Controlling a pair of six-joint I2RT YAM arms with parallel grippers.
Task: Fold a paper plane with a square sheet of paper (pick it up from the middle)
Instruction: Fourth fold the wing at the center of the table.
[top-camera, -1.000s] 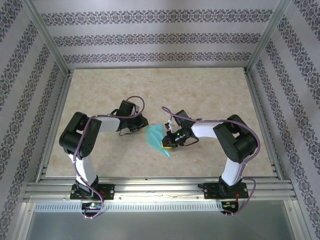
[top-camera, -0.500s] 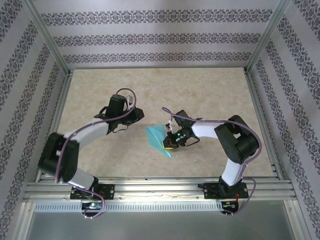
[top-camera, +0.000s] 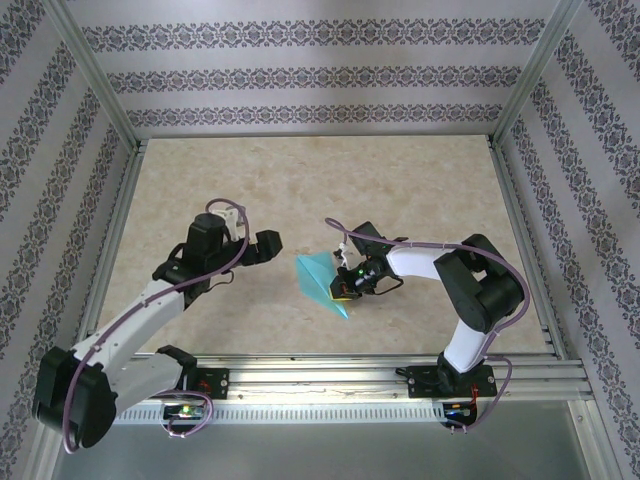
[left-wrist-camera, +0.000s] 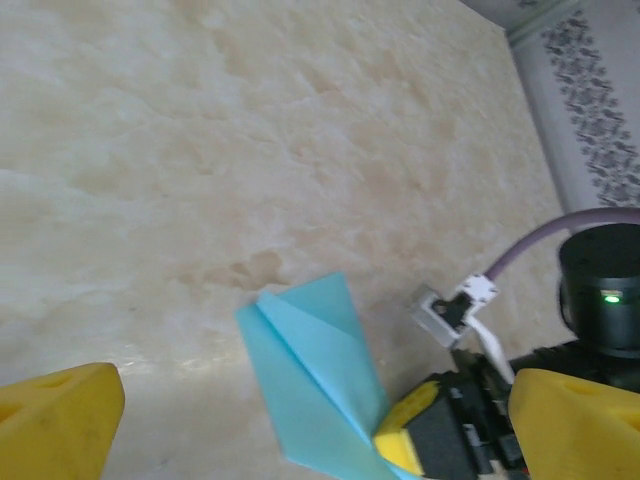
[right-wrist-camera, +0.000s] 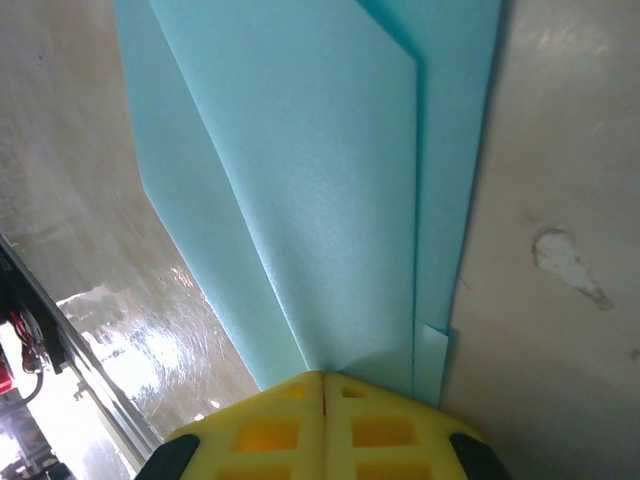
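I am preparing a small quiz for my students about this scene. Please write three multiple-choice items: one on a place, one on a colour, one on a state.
1. Where is the folded paper?
A) between the left gripper and the right gripper
B) against the far wall
C) behind the right arm's base

2. What colour is the folded paper?
A) white
B) turquoise
C) red

3. How do the grippers stand?
A) both open
B) left open, right shut on the paper
C) both shut on the paper

Answers:
1 A: the top view shows the paper between the two gripper tips.
2 B: it looks turquoise from above and from both wrists.
3 B: the left wrist view shows its jaws wide apart and off the paper; the right wrist view shows its jaws closed on the paper's end.
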